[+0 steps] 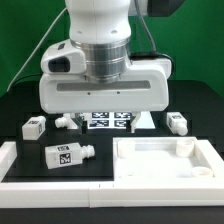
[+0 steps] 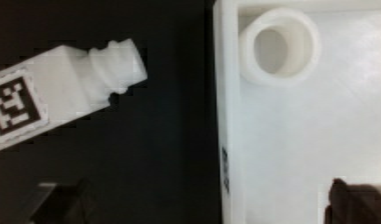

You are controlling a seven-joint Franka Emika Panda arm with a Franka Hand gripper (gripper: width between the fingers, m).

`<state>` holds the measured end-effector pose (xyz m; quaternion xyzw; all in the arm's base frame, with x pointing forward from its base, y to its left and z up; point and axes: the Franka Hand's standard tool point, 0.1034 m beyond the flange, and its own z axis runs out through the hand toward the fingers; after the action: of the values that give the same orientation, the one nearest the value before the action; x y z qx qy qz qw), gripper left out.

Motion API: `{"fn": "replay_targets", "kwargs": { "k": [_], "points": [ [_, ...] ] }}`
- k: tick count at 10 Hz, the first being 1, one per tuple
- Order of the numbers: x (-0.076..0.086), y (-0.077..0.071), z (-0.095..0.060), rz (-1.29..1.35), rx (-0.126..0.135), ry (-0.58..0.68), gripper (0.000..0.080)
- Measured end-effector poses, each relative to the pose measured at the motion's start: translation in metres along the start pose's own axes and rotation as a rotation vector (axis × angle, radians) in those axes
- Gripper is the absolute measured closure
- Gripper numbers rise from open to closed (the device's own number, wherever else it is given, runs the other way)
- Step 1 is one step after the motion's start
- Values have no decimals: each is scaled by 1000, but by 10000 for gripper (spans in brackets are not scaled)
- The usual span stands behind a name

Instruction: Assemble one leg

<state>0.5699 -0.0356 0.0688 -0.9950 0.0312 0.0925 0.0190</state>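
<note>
Hanging above the black tabletop (image 1: 110, 142), the tool (image 2: 205, 197) is released: its two dark fingertips (image 2: 55, 196) stand wide apart with nothing between them, one over the wide white panel (image 1: 165, 160) and the other just off the panel's edge. The leg (image 1: 68, 156) nearest the panel lies on its side just beside that edge, apart from it, tag face up, narrow neck pointing toward the panel. A round socket (image 2: 279, 48) sits in the panel's corner close to that neck. Another leg (image 1: 177, 123) lies just beyond the panel's far edge.
</note>
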Motion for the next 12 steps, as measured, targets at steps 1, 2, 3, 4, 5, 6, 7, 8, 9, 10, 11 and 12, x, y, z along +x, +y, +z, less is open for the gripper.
{"fn": "replay_targets", "kwargs": {
  "k": [1,2,3,4,5,6,7,8,9,10,11,12],
  "points": [
    [0,0,0,0,0,0,151],
    [0,0,0,0,0,0,151],
    [-1,2,1,-8,0,-2,151],
    [-13,16,5,-28,0,-15,151],
    [-30,36,6,-55,-1,-39,151],
    [-42,58,5,-60,-2,-57,151],
    [-44,69,1,-45,-7,-52,151],
    [-47,68,-1,-31,0,-89,151],
    [-51,65,1,-36,14,-178,151],
    [-49,64,3,-39,21,-239,151],
    [-49,62,4,-42,29,-295,151],
    [-52,65,7,-45,36,-343,151]
  ]
}}
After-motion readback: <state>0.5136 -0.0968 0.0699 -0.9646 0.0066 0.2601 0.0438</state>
